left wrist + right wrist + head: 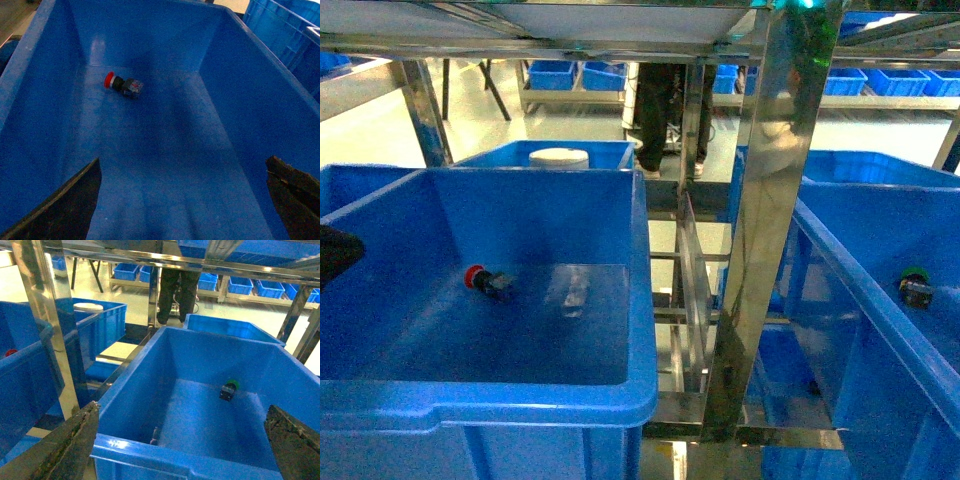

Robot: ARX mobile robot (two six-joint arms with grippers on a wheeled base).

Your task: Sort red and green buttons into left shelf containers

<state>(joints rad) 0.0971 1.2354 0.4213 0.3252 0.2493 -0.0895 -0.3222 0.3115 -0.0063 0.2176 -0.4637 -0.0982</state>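
Observation:
The red button point(485, 280) lies on its side on the floor of the large blue bin point(520, 395) on the left, near the far wall. In the left wrist view it lies point(122, 84) well ahead of my left gripper point(182, 200), which hangs open and empty inside that bin. Its dark body shows at the edge of the head view point(335, 255). The green button point(915, 288) lies in the right blue bin point(850, 280). My right gripper point(180, 445) is open and empty above that bin's near rim point(150, 450), with the green button point(229, 389) farther in.
A steel shelf upright point(770, 200) stands between the two bins. Behind the left bin is another blue bin with a white lid point(558, 157). A person's legs point(655, 110) and small blue trays point(570, 75) are in the background. A shelf deck runs overhead.

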